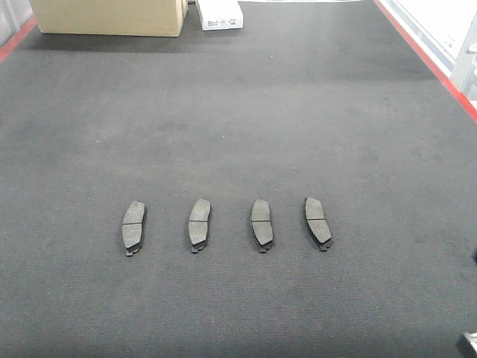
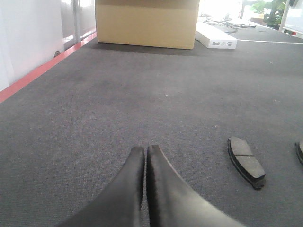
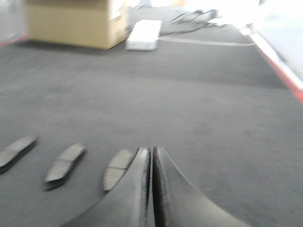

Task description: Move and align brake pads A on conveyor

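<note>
Four brake pads A (image 1: 227, 224) rowed on conveyor (image 1: 238, 112), both pincers pressed together, apart from them

**Four pads in a row on the belt**

You have the conveyor (image 1: 246, 119), a wide dark grey felt-like belt with red side edges, carrying everything. Four brake pads A lie flat on it in a row across the near half, evenly spaced and apart: the first (image 1: 133, 227), the second (image 1: 199, 224), the third (image 1: 261, 224), and the fourth (image 1: 318, 223). At the far end a cardboard box (image 1: 112, 16) sits on the belt, with a white box (image 1: 220, 14) just beside it.
</note>
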Controlling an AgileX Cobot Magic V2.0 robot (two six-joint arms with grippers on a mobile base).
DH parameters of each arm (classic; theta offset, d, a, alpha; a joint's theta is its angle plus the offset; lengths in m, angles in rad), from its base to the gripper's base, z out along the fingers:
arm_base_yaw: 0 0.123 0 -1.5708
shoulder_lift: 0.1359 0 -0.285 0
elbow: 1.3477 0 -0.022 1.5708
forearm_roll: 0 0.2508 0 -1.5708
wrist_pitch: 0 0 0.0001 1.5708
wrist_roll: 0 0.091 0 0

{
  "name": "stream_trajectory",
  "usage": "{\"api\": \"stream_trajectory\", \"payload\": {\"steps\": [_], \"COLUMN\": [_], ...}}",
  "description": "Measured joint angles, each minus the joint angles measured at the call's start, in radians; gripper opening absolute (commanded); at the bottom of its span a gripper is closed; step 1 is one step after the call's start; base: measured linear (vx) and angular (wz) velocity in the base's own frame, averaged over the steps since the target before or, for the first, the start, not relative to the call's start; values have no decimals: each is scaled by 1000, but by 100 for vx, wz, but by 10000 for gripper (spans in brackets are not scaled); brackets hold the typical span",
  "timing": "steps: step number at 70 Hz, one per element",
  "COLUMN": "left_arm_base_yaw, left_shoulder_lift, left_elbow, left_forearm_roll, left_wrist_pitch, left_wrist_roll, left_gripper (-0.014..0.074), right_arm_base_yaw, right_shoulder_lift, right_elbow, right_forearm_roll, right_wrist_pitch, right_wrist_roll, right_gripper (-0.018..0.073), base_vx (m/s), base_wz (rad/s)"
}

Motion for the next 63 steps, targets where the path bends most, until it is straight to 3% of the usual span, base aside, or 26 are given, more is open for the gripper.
{"api": "stream_trajectory", "payload": {"steps": [19, 63], "left_arm_base_yaw": [0, 0], "left_shoulder_lift": [0, 0], "left_elbow": [0, 0], "left_forearm_roll": [0, 0], "left_wrist_pitch": [0, 0], "left_wrist_roll": [0, 0], "left_gripper": [-6, -6], "right_arm_base_yaw": [-184, -191], "right_shoulder_lift": [-251, -291], "right_elbow": [182, 193], "right_forearm_roll": [36, 44], "right_wrist_pitch": [1, 21], "right_wrist_roll": [-2, 1], "right_gripper": [-3, -3], "base_vx": [0, 0], "base_wz": [0, 0]}}
